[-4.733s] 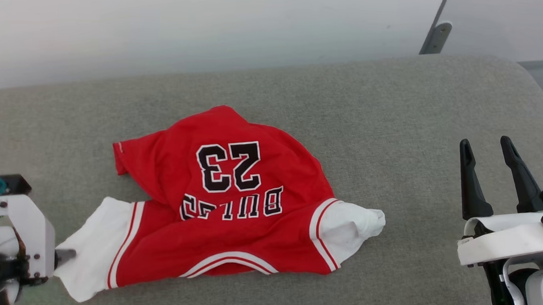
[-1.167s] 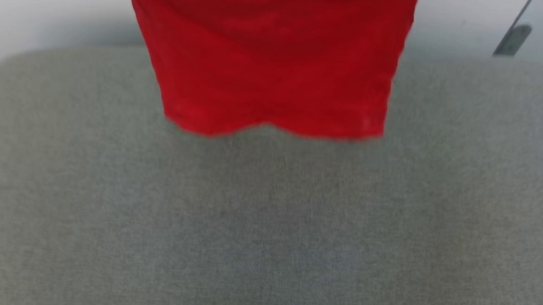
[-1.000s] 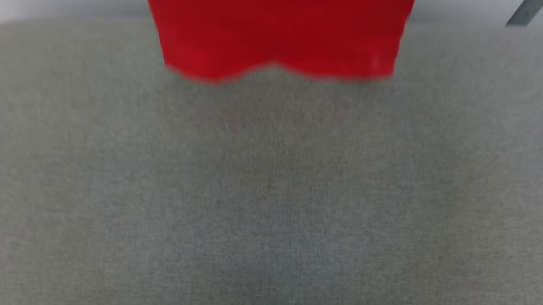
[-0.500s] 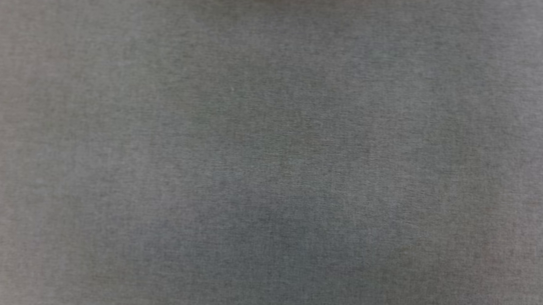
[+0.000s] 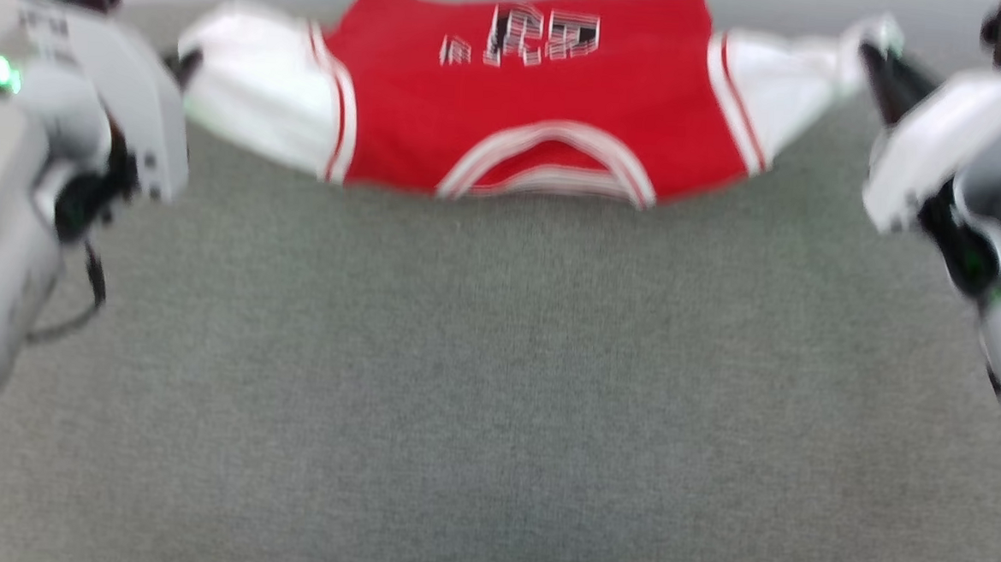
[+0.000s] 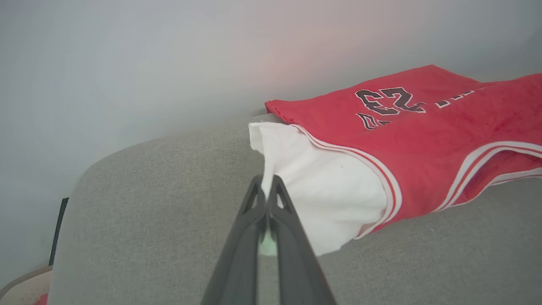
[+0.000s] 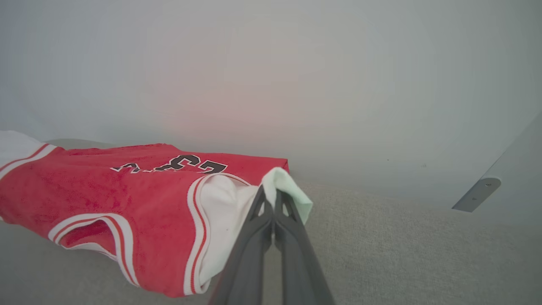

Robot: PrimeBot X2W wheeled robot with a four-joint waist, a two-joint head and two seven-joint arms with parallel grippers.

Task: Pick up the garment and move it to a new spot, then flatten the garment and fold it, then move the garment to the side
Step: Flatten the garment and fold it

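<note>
Red jersey spread crosswise at the far end of the grey cushion, close under the pale wall, number 23 upward and neck opening turned toward me. At the left gripper, jaws clenched on a thin fold of the white sleeve at that side of the jersey. At the right gripper, jaws likewise clenched, on the bunched white tip at the opposite side. Between the two holds the cloth is drawn fairly taut. The neck side of the red body is held up in the air with both white sleeves, well off the cushion, though the head view is blurred and I cannot fix the exact contact line.

Stage, as I judge it: the jersey is at its new spot and I am in the flattening step, with folding and the move aside not yet done.

Hazards from here:
(a) Slip: each hold takes only a small pinch of smooth sleeve, so a harder outward pull may draw the cloth out of one gripper, and the freed side would collapse into a heap.
(b) Skew: if I lower one arm ahead of the other, the jersey goes down crooked and creases form under the number.
(c) Edge: the far hem lies near the back of the cushion, so a push away from me could send it over against the wall.
(d) Sleeves: both white ends stick out sideways and, released as they are, would spoil the fold
</note>
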